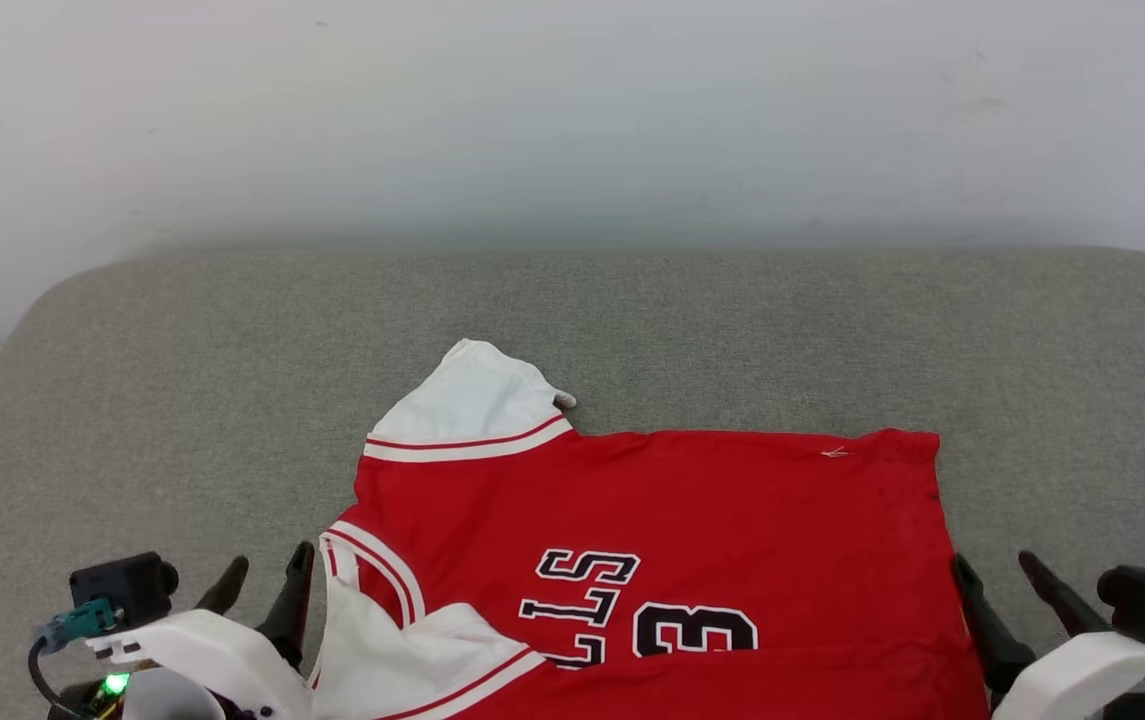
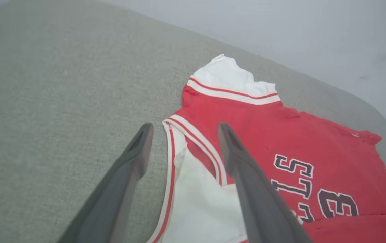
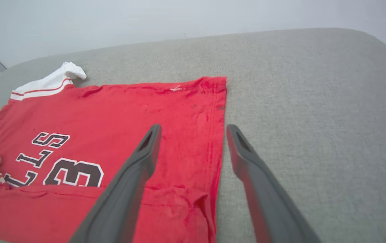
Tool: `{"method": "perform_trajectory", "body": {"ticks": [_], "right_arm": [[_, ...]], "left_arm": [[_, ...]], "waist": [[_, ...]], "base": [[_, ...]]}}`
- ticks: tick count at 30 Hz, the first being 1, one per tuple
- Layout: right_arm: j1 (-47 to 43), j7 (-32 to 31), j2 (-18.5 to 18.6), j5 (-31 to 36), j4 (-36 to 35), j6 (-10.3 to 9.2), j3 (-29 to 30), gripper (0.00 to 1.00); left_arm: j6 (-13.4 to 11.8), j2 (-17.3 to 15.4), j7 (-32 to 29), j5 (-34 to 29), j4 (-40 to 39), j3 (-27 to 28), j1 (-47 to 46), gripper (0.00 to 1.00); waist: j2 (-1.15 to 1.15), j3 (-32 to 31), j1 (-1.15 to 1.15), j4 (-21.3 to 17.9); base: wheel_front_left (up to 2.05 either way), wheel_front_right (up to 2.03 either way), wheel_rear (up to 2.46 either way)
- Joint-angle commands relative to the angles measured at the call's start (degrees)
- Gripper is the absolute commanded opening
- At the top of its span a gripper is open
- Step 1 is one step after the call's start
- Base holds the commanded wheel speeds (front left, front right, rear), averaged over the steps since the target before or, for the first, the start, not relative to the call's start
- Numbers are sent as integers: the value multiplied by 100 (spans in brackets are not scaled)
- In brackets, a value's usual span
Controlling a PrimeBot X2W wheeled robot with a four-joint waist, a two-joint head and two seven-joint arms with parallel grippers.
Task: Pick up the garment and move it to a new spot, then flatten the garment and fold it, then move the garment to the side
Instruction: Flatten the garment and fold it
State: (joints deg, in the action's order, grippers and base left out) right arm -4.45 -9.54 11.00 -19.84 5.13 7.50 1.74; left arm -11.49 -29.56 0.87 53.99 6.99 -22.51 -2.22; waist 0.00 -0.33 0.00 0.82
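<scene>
Your left gripper and right gripper are wide open, holding nothing, flanking the jersey spread on the gray cushion. Pinch matching near corners so the fold lands square.

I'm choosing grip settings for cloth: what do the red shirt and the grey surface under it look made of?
Red shirt: soft matte knit, likely cotton or polyester jersey; it lies limp with creases and a folded edge. Grey surface: matte woven upholstery fabric, probably over padding, given its visible weave and rounded corners.
</scene>
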Motion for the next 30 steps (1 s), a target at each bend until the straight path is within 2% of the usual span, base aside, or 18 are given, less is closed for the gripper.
{"method": "perform_trajectory", "body": {"ticks": [1, 5, 9, 13, 16, 23, 24, 25, 26, 30], "right_arm": [[119, 216, -46, 147, -108, -2, 59, 100], [233, 630, -228, 360, -369, -2, 155, 100], [379, 770, -348, 510, -687, -2, 239, 100], [574, 753, -421, 556, -951, -2, 300, 100], [737, 723, -453, 600, -1106, -2, 354, 100], [1153, 739, -453, 587, -1187, -2, 369, 100], [1153, 739, -453, 587, -1187, -2, 369, 100], [1243, 755, -449, 573, -1151, -2, 364, 100], [1243, 755, -449, 573, -1151, -2, 364, 100], [1387, 814, -468, 512, -1044, -2, 316, 100]], "left_arm": [[28, 17, 174, -145, -68, 7, -132, 100], [8, 47, 661, -540, -137, -27, -378, 100], [31, 100, 992, -868, -154, -86, -732, 100], [36, 218, 1079, -1074, -146, -170, -1161, 100], [133, 248, 989, -1108, -22, -195, -1611, 100], [579, 203, 343, -939, 676, -227, -2925, 100], [579, 203, 343, -939, 676, -227, -2925, 100], [725, 167, 18, -829, 934, -230, -3330, 100], [725, 167, 18, -829, 934, -230, -3330, 100], [973, 19, -942, -590, 1537, -324, -4056, 100]], "waist": [[0, -5, 0, -24], [0, 52, 0, -62], [0, 303, 0, -102], [0, 685, 0, -153], [0, 1034, 0, -209], [0, 1699, 0, -470], [0, 1699, 0, -470], [0, 1824, 0, -570], [0, 1824, 0, -570], [0, 1976, 0, -790]], "base": [[0, 0, 0], [0, 0, 0], [0, 0, 0], [0, 0, 0], [0, 0, 0], [0, 0, 0], [0, 0, 0], [0, 0, 0], [0, 0, 0], [0, 0, 0]]}}
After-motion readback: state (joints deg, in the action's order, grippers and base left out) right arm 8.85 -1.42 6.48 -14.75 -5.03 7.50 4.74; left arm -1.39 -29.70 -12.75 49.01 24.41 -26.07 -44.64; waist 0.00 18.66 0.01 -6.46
